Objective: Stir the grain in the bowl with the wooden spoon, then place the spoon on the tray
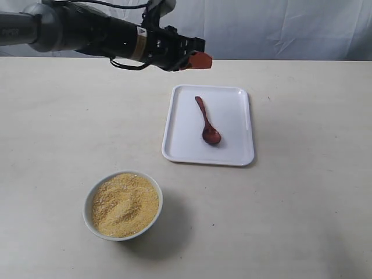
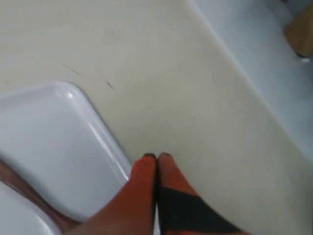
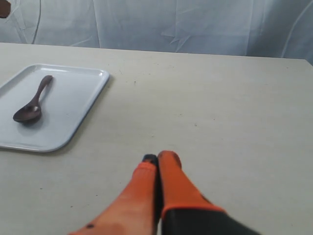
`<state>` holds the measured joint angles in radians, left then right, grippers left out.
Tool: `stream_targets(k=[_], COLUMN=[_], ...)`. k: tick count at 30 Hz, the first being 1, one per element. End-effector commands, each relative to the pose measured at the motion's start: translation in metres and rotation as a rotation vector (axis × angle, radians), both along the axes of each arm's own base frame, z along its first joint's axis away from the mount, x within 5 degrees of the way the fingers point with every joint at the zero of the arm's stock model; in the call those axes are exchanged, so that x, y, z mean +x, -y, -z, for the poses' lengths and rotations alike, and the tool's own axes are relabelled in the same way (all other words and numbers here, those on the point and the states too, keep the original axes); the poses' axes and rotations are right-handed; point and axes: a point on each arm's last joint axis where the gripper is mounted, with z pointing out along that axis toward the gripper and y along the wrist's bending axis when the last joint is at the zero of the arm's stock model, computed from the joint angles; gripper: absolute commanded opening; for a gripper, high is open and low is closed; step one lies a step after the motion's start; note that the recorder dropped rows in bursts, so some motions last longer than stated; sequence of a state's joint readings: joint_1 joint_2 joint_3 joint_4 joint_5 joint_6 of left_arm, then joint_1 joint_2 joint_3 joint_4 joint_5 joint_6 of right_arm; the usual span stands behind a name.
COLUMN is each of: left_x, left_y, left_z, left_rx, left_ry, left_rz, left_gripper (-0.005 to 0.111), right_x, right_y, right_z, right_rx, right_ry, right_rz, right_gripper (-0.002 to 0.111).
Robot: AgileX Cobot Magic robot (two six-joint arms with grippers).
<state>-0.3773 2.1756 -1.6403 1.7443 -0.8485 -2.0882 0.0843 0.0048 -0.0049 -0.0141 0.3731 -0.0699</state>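
Observation:
The dark reddish-brown wooden spoon [image 1: 207, 122] lies on the white tray [image 1: 232, 152], handle toward the back; the right wrist view shows the spoon [image 3: 32, 102] on the tray [image 3: 73, 115] too. The white bowl [image 1: 88, 203] near the front left holds a mound of yellow grain [image 1: 125, 204]. My left gripper [image 1: 202, 60] hangs shut and empty above the table just behind the tray's far edge; in its own view its tips [image 2: 156, 156] are pressed together beside a tray corner [image 2: 63, 142]. My right gripper [image 3: 158, 157] is shut and empty over bare table, out of the exterior view.
The beige table [image 1: 302, 209] stretches around the tray and bowl. A white cloth backdrop [image 1: 279, 26] hangs behind the far edge. The left arm [image 1: 75, 29] reaches in from the upper left, above the table.

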Motion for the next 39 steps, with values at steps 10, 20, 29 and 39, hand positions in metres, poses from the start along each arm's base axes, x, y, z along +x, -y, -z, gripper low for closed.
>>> stream_targets(k=[10, 20, 29, 39], left_x=[-0.043, -0.095, -0.137, -0.173], left_y=[-0.096, -0.186, -0.207, -0.206], left_z=[-0.087, -0.105, -0.028, -0.022], left_rx=[0.023, 0.749, 0.931, 0.788], left_ry=[0.139, 0.694, 0.165, -0.240], left_rz=[-0.311, -0.840, -0.895, -0.578], left_gripper=[0.000, 0.000, 0.000, 0.000], right_x=[0.000, 0.000, 0.000, 0.000], right_y=[0.000, 0.000, 0.000, 0.000], right_z=[0.000, 0.000, 0.000, 0.000], right_rx=[0.001, 0.001, 0.001, 0.001], right_ry=[0.013, 0.013, 0.013, 0.013], right_rz=[0.006, 0.006, 0.006, 0.006], right_gripper=[0.000, 0.000, 0.000, 0.000])
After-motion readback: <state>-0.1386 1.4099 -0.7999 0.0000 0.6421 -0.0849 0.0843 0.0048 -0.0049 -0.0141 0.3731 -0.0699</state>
